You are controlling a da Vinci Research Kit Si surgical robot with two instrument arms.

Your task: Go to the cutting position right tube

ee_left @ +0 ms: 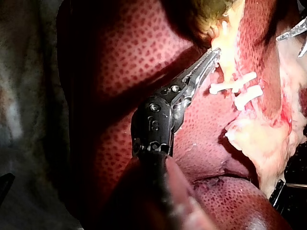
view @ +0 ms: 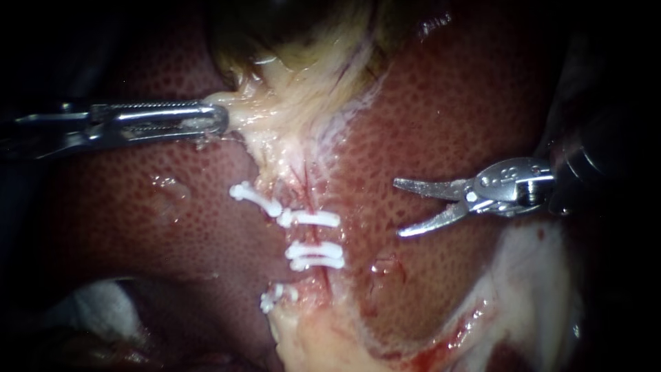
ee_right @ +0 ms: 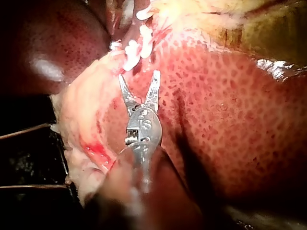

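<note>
To the right of the white clips (view: 315, 256), over bare liver (view: 447, 117), the right instrument (view: 398, 208) hangs with its two curved jaws spread wide. Their tips point toward the clips and nothing lies between them. The right tube (view: 317, 238) is the reddish strand running under the two clips nearest those tips, and a short stretch of it shows between that pair. Two more clips sit left of this pair, one higher and one lower. Up and to the left of the clips, the left instrument (view: 219, 120) has its jaws clamped on the edge of the pale tissue (view: 296, 103), which runs from the jaws down to the clips. In the right wrist view the open jaws stand just short of the clips, with a small gap between them.
</note>
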